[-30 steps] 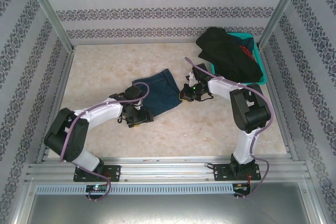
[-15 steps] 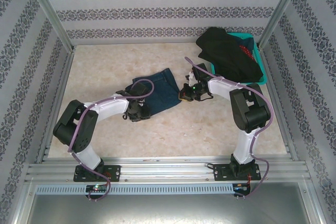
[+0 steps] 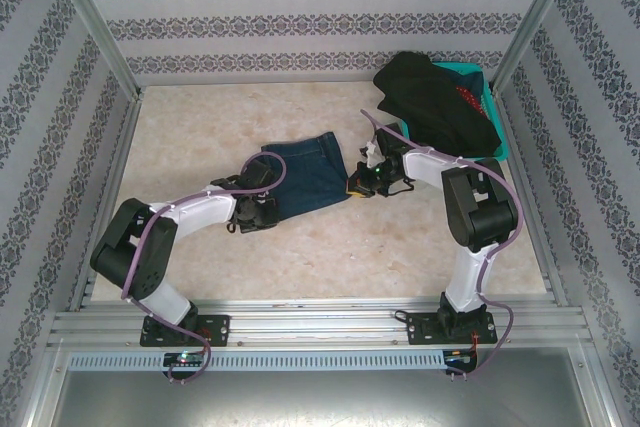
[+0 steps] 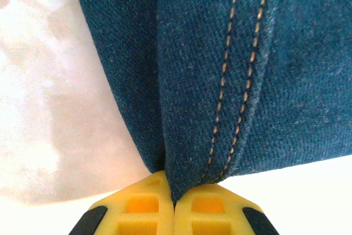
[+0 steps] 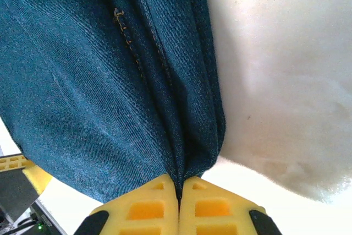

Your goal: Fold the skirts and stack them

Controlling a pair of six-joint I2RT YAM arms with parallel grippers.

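A dark blue denim skirt (image 3: 308, 173) lies folded at the middle of the table. My left gripper (image 3: 262, 210) is shut on its near left corner; in the left wrist view the yellow fingertips (image 4: 148, 205) pinch the stitched denim (image 4: 231, 70) edge. My right gripper (image 3: 359, 183) is shut on the skirt's right edge, and its wrist view has bunched denim (image 5: 82, 81) clamped between the yellow fingertips (image 5: 212, 205). A black skirt (image 3: 435, 102) is heaped over the teal basket, with a bit of a red dotted skirt (image 3: 468, 97) beside it.
The teal mesh basket (image 3: 498, 152) stands at the back right corner. Metal frame posts and patterned walls close in the table on three sides. Bare tabletop (image 3: 190, 127) lies to the left of the denim skirt and in front of it.
My left gripper has closed on the denim skirt's near left corner. My right gripper has shifted slightly right, drawing the skirt's right edge with it.
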